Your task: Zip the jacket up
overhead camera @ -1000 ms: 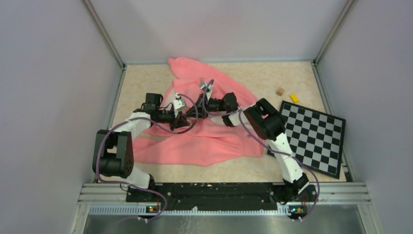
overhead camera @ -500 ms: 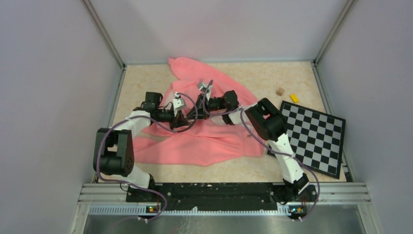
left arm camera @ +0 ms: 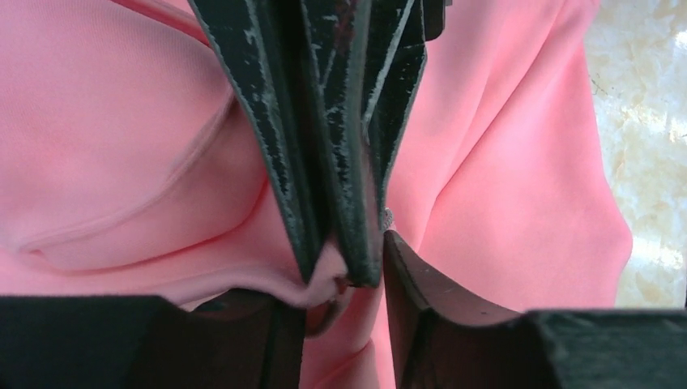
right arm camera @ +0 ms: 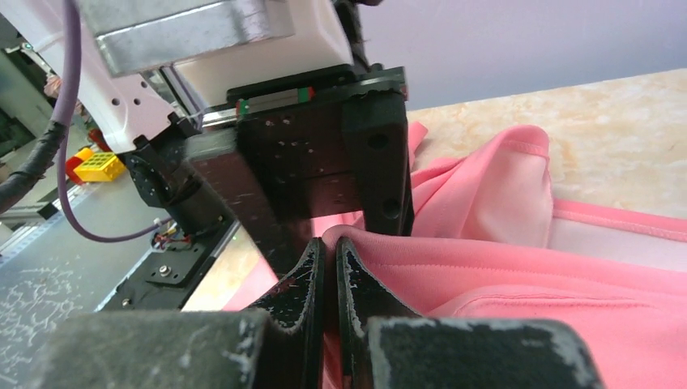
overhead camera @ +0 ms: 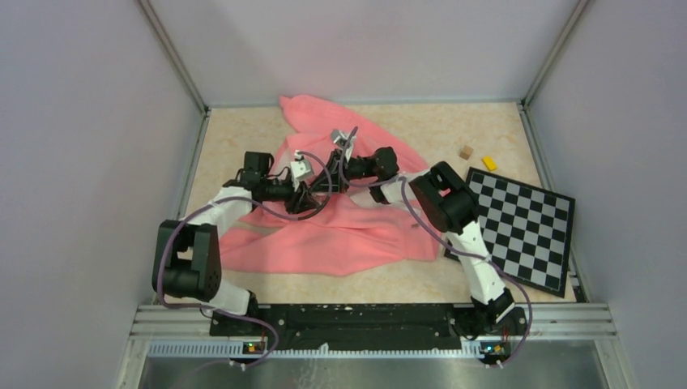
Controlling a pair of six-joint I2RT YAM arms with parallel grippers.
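Observation:
The salmon-pink jacket (overhead camera: 348,231) lies crumpled across the middle of the table. Both grippers meet over its centre. My right gripper (right arm camera: 330,247) is shut on a raised fold of the jacket's edge (right arm camera: 454,259). Its fingers (left arm camera: 332,121) come down from the top of the left wrist view. My left gripper (left arm camera: 344,279) stands with its jaws a narrow gap apart, loosely around the same fold and the right gripper's tips. A small silver bit of zipper (left arm camera: 387,217) shows beside them. In the top view the left gripper (overhead camera: 314,189) and right gripper (overhead camera: 330,175) touch.
A checkerboard (overhead camera: 522,227) lies at the right, under the right arm's side. A small brown block (overhead camera: 466,151) and a yellow block (overhead camera: 489,162) sit behind it. Grey walls close in the left, far and right sides.
Both grippers have stayed about where they were. The left arm has barely moved.

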